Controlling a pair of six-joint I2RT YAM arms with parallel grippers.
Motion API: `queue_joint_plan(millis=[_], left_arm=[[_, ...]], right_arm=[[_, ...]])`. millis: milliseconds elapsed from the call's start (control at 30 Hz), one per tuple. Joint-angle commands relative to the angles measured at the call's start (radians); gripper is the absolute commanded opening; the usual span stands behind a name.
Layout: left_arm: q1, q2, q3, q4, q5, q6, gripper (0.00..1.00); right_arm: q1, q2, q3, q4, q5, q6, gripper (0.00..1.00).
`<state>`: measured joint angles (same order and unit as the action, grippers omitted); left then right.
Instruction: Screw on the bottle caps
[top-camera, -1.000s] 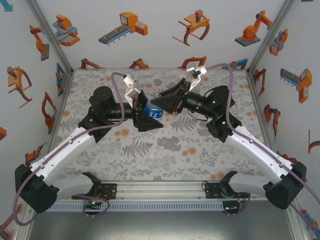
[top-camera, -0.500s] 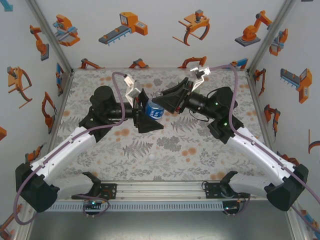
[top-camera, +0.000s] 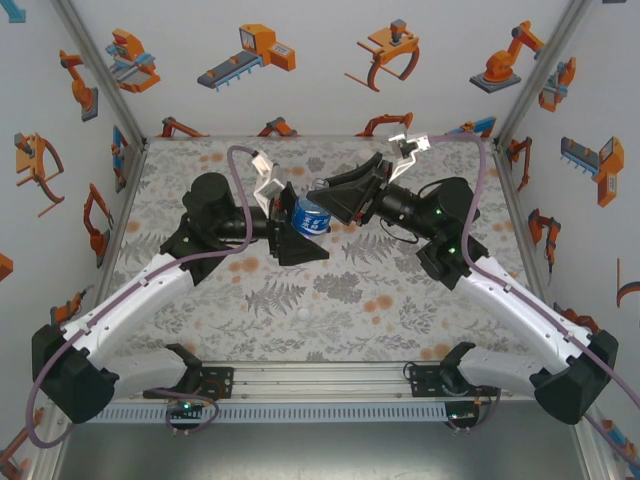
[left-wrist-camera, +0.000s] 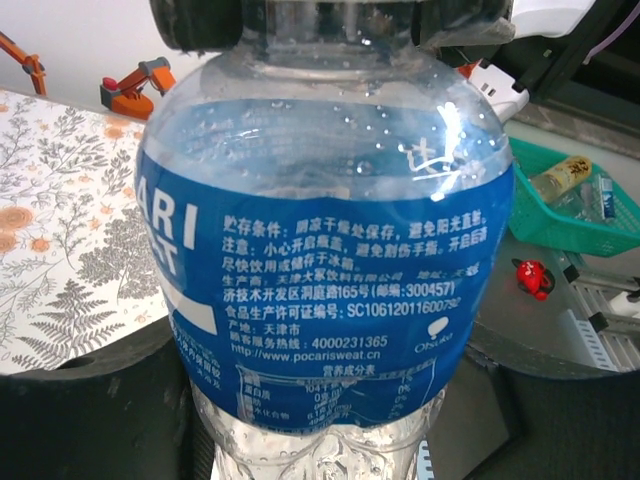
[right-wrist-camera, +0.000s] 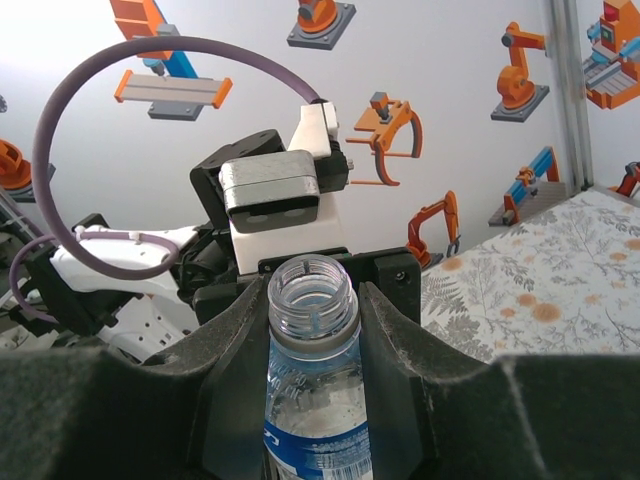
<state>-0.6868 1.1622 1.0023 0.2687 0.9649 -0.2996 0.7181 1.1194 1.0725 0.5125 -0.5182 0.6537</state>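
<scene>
Blue-labelled bottle (top-camera: 309, 216) clamped low by left pincer (top-camera: 298, 228); right pincer (right-wrist-camera: 314, 330), closed just above, pinches its uncapped neck; likely handing it to the left one before capping.

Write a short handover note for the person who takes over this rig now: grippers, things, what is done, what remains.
Left gripper: shut on the blue-label bottle.
Right gripper: at the bottle, opposite the left one; shut on the neck.
Bottle mouth: open, no cap on.
Small white dot on the table: perhaps a cap.
Done: bottle gripped.
To do: fit a cap and screw it on.
</scene>
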Motion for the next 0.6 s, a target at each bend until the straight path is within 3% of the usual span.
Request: queue_joint_plan(millis=[0,67,267,400,567], left_arm=[[0.000,-0.034,0.028,-0.071,-0.029,0.062,0.47],[0.004,-0.046,0.042,-0.146,-0.058,0.114,0.45],[0.053,-0.073,0.112,-0.402,-0.140,0.285,0.34],[0.150,-0.075,0.143,-0.494,-0.140,0.318,0.20],[0.298,-0.072,0.171,-0.547,-0.115,0.321,0.00]], right_arm=[[0.006,-0.043,0.007,-0.015,0.033,-0.035,0.46],[0.006,-0.060,0.016,-0.075,0.059,-0.066,0.54],[0.006,-0.099,0.038,-0.196,0.113,-0.115,0.56],[0.006,-0.100,0.054,-0.298,0.133,-0.140,0.56],[0.057,-0.088,0.096,-0.521,0.259,-0.201,0.53]])
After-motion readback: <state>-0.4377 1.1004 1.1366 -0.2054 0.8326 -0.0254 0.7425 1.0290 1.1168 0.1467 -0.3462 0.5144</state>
